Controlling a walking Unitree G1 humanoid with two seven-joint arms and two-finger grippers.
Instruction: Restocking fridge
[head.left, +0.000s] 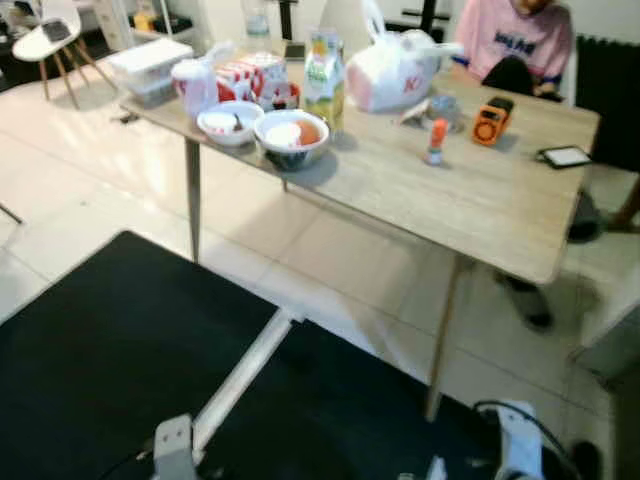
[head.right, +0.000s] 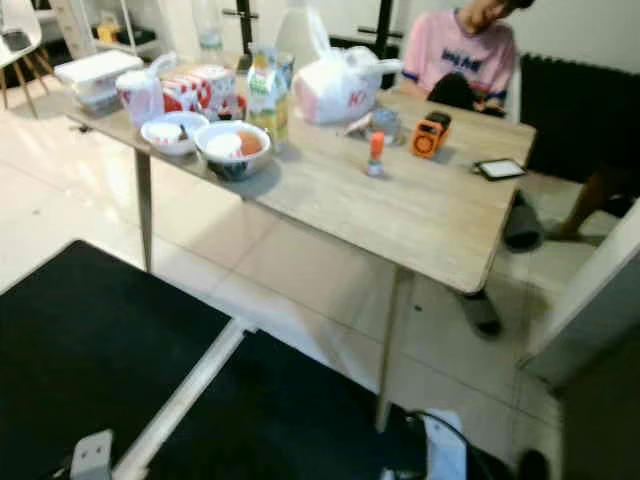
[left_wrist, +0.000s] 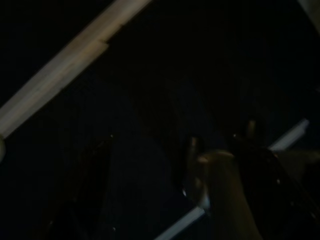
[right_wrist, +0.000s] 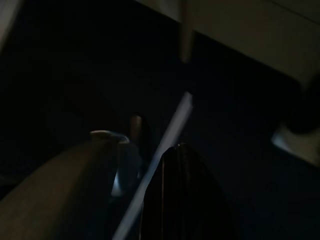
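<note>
Nearest the head camera, a black mat (head.left: 120, 360) with a pale strip (head.left: 245, 365) across it is covering the floor, and the robot's silver arms are hanging low at the frame's lower edge. Both wrist views are showing dark floor and black fingers too dim to read, so I cannot tell whether the left end effector (left_wrist: 220, 150) or the right end effector (right_wrist: 155, 145) is standing wide or narrow; neither appears to be holding anything. Beyond the mat, the desk (head.left: 470, 200) is carrying the groceries: a juice carton (head.left: 324, 80) standing upright near the far left corner, two bowls (head.left: 290, 135) just beside it at the near edge, red-and-white boxes (head.left: 240, 78) behind them, a white bag (head.left: 395, 70) toward the far edge, and an orange device (head.left: 490, 122) with a small bottle (head.left: 436, 140) nearby. A person in a pink top (head.left: 515, 40) is sitting at the far side. Judging by this, the robot is approaching to fetch an item; walking squarely to the near edge and raising one arm early, clear of the bowls, should help.
</note>
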